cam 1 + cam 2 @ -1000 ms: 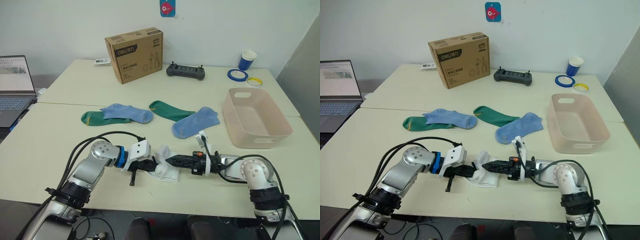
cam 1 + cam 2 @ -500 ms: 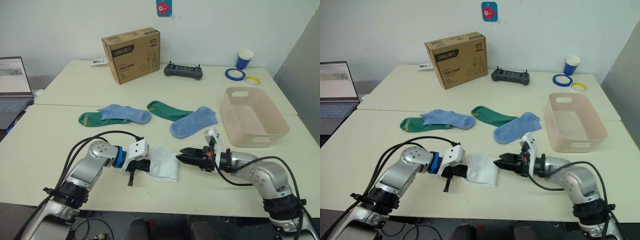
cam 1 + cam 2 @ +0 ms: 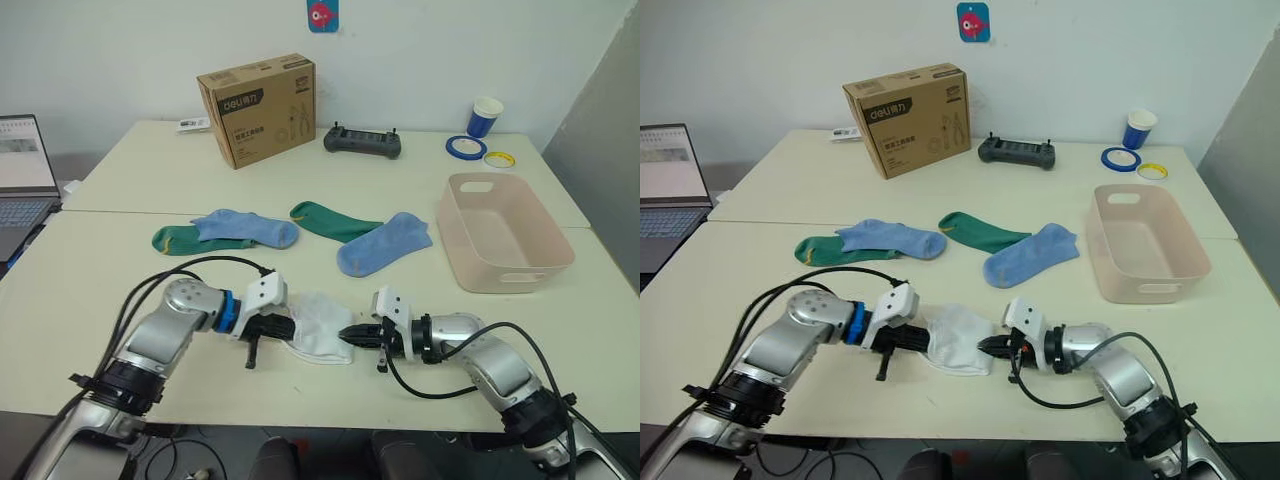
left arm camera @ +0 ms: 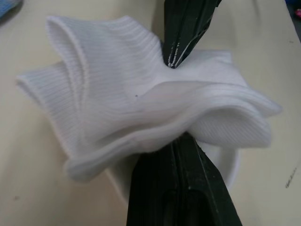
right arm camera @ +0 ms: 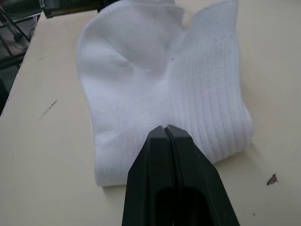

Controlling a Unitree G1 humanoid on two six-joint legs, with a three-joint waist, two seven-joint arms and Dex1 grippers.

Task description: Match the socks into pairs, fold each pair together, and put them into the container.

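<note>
the cream table (image 3: 90, 290) carries the pale pink container (image 3: 505, 232) at the robot's right, long axis running away from the robot. near the front edge the white socks (image 3: 318, 327) lie bunched, long axis left-right. the left gripper (image 3: 283, 331) pinches their left end; the right gripper (image 3: 353, 334), fingers pressed together, touches their right edge.

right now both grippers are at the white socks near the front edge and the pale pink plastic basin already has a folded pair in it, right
Not quite: the pale pink plastic basin has nothing in it, as the left eye view shows. The rest holds: the left gripper and right gripper are both at the white socks near the front edge.
</note>
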